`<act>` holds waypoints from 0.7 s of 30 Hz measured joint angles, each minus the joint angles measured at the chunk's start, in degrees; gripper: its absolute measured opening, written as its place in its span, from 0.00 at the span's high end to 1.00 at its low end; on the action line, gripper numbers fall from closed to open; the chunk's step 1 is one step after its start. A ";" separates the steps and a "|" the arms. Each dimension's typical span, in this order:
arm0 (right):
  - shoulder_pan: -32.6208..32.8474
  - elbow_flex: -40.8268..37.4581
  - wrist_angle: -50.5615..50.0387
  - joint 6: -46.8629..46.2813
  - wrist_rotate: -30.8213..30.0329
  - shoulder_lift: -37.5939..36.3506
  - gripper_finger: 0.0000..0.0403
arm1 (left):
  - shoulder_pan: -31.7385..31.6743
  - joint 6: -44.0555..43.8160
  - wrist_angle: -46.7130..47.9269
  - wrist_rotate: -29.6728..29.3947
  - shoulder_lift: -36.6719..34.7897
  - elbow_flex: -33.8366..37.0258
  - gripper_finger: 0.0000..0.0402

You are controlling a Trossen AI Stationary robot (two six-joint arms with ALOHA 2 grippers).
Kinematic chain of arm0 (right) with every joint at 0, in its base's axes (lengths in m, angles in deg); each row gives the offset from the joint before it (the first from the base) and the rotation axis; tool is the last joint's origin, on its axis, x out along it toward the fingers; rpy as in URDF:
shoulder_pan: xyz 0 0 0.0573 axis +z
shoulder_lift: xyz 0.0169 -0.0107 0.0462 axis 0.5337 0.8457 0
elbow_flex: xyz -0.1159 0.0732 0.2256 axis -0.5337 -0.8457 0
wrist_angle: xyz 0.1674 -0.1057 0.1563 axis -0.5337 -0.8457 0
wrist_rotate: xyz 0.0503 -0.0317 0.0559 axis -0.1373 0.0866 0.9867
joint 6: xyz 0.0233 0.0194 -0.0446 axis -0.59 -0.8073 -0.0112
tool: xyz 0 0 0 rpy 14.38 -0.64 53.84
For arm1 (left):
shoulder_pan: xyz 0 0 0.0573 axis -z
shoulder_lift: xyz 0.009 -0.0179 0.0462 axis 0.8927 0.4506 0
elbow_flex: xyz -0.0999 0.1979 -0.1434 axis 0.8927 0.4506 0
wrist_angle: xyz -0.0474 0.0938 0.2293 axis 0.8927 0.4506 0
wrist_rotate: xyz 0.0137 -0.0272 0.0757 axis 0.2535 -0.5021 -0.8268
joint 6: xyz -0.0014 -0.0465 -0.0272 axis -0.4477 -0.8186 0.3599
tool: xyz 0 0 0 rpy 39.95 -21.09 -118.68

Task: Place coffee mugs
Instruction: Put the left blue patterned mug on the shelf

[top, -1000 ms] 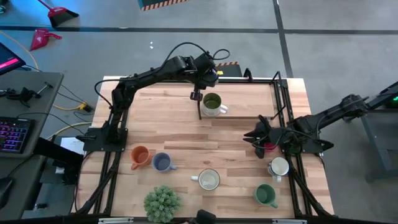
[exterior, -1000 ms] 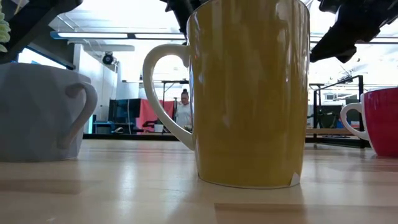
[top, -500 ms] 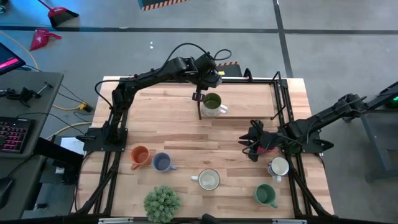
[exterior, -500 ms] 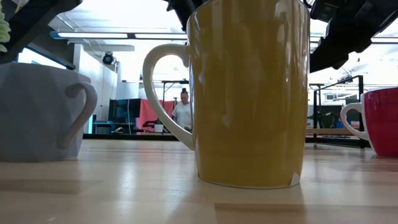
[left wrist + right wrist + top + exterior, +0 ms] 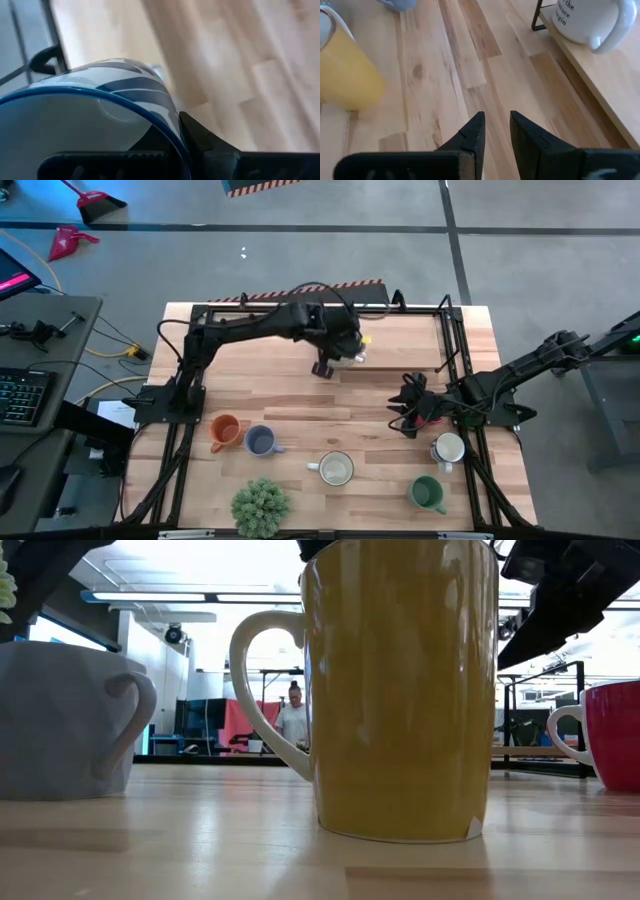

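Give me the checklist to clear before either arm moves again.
1. Right pincer empty, fingers apart over bare table: ok.
2. Left pincer gripping the striped mug: ok; the wrist view shows the rim between the fingers.
3. Landing spot beneath it: cannot tell; the arm hides it in the high view.
4. Yellow mug upright on the table: ok.
5. Magenta mug upright: ok.

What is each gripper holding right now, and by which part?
Left gripper appears to pinch the blue-striped white ceramic mug by its rim; right gripper holds nothing.
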 joint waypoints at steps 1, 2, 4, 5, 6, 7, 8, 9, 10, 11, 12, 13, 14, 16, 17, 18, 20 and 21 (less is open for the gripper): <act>0.01 0.00 -0.38 0.21 -0.05 0.00 0.83 | 0.91 -0.46 -0.17 0.66 0.00 0.00 0.99; 0.00 0.00 -0.83 0.25 -0.14 0.00 0.83 | 1.77 -1.05 -0.35 1.40 0.00 0.00 0.99; 0.00 0.00 -1.83 0.33 -0.19 0.00 0.83 | 3.26 -2.77 -0.29 3.48 -0.01 0.00 0.99; 0.00 0.00 -2.21 0.37 -0.25 0.00 0.83 | 3.96 -4.04 -0.24 4.28 -0.02 0.00 0.99; 0.00 0.00 -2.42 0.38 -0.32 0.00 0.83 | 4.62 -4.97 -0.25 5.05 -0.01 0.01 0.99; 0.00 0.00 -2.52 0.38 -0.35 0.00 0.83 | 5.26 -5.47 -0.61 5.63 -0.04 0.40 0.99; 0.00 0.00 -2.71 0.38 -0.35 -0.02 0.83 | 5.89 -5.73 -1.43 5.49 -0.16 1.31 0.99; 0.00 0.00 -2.89 0.39 -0.33 -0.02 0.83 | 6.52 -6.06 -2.00 5.25 -0.17 2.30 0.99; 0.00 0.00 -3.00 0.40 -0.33 -0.02 0.83 | 7.04 -6.91 -2.14 5.33 -0.15 3.31 0.99; 0.00 0.00 -3.04 0.39 -0.32 -0.02 0.83 | 7.50 -8.11 -2.14 5.30 -0.07 4.52 0.99; 0.00 0.00 -3.10 0.40 -0.15 -0.02 0.83 | 7.87 -9.03 -2.45 5.23 -0.06 6.00 0.99; 0.00 0.00 -3.18 0.41 0.10 -0.02 0.83 | 8.20 -9.50 -3.62 5.26 -0.06 7.68 0.99; 0.01 0.00 -3.17 0.45 0.15 -0.02 0.83 | 8.51 -10.12 -5.34 5.28 -0.06 9.36 0.99; 0.00 0.00 -3.18 0.49 0.56 -0.04 0.83 | 9.02 -10.87 -7.79 4.72 0.02 12.30 0.99; 0.00 0.00 -3.18 0.58 0.57 -0.04 0.83 | 9.25 -10.90 -8.27 4.45 0.06 13.40 0.99; 0.00 0.00 -3.18 0.62 0.57 -0.04 0.83 | 9.42 -11.15 -8.94 4.42 0.05 14.40 0.99; 0.00 0.00 -3.17 0.62 0.81 -0.04 0.83 | 9.64 -12.47 -10.88 4.73 0.05 16.23 0.99; 0.00 0.00 -3.16 0.62 0.84 -0.04 0.83 | 9.74 -13.07 -11.31 4.87 0.05 17.17 0.99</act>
